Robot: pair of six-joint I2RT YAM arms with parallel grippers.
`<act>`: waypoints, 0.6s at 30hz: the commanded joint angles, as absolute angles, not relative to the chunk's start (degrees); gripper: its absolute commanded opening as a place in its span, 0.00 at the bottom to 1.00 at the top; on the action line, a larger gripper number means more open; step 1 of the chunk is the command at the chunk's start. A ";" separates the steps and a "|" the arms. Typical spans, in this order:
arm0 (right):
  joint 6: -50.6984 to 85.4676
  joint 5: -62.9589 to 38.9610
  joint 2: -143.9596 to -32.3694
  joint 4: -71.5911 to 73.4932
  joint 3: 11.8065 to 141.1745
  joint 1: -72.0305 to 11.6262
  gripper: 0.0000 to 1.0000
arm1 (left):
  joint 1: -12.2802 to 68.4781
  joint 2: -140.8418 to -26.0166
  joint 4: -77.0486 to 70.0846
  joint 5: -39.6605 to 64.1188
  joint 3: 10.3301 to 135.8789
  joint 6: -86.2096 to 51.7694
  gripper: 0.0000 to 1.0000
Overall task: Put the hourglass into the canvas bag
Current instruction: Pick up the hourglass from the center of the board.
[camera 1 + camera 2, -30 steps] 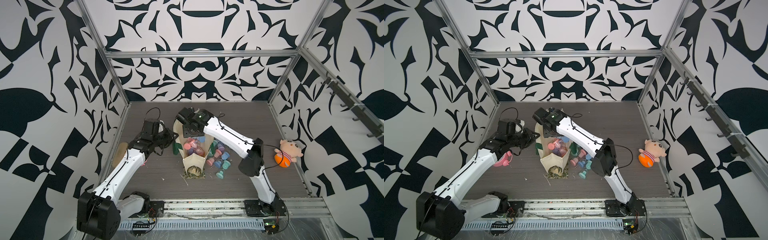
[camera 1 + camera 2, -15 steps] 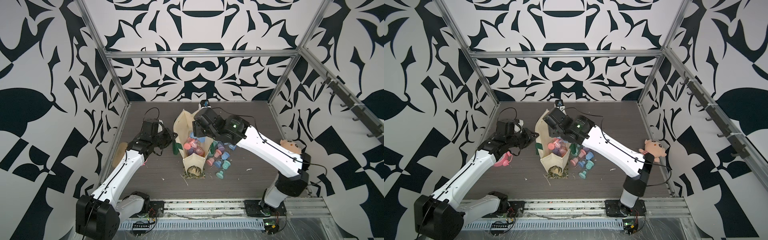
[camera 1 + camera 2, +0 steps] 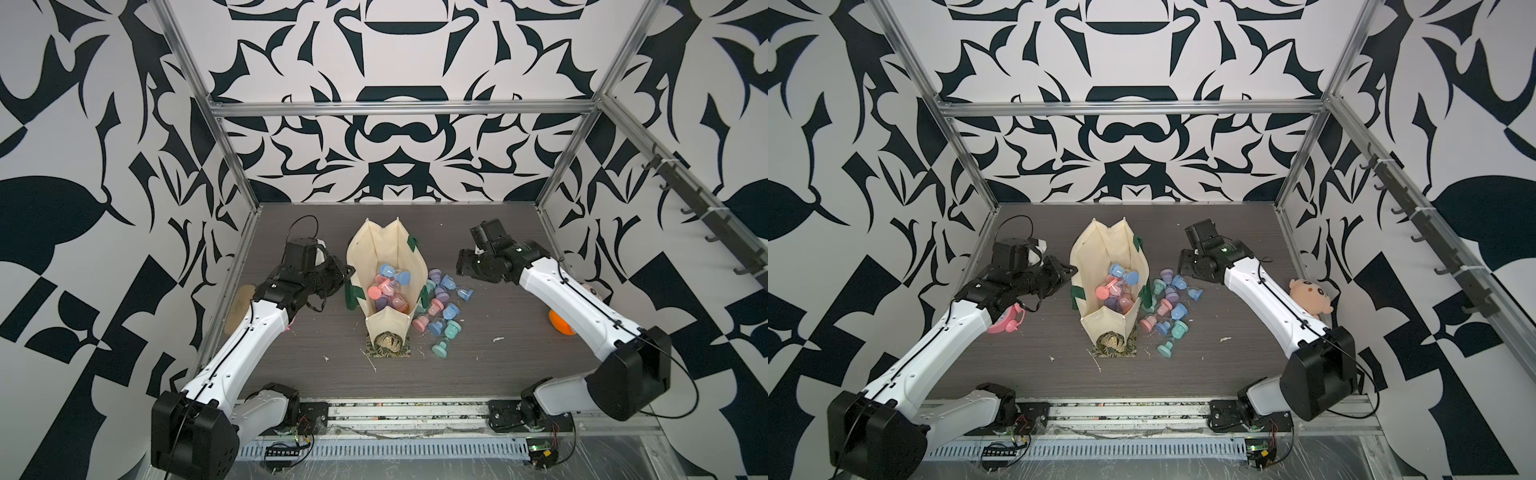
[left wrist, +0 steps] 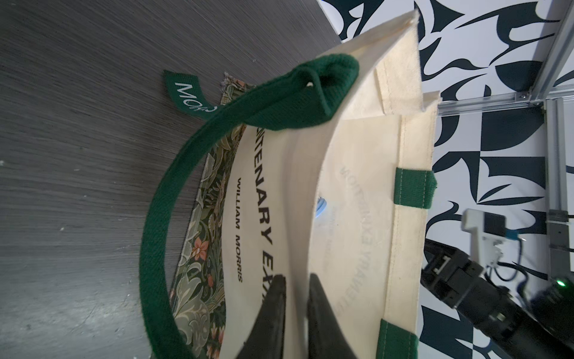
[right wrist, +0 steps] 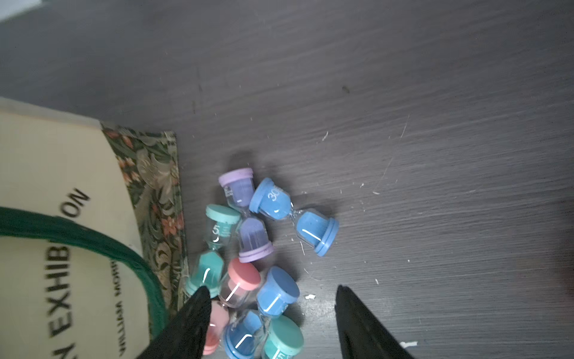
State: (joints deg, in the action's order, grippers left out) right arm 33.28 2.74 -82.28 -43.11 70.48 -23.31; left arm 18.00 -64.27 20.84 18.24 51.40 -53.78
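The cream canvas bag with dark green handles stands open mid-table. Several pastel hourglasses lie inside it. More hourglasses lie in a pile on the table against its right side. My left gripper is shut on the bag's left wall at the rim. My right gripper hangs open, just above the far end of the pile. It holds nothing. A blue hourglass lies just ahead of its fingers.
A plush doll and an orange ball sit at the right wall behind my right arm. A pink clock lies under my left arm, and a tan disc leans at the left wall. Floral fabric shows at the bag's near end.
My right arm has swung from over the bag's mouth out to the right, and its gripper now hangs by the loose pile. The left gripper has stayed on the bag's rim.
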 commanded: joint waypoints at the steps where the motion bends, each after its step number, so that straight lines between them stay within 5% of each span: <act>1: 28.83 -4.38 -84.71 -41.59 69.48 -20.79 0.68 | 17.75 -63.90 21.23 18.00 52.02 -53.37 0.17; 18: 17.67 2.28 -106.94 -47.30 81.34 -19.77 0.61 | 17.75 -64.46 20.61 18.50 51.64 -53.72 0.17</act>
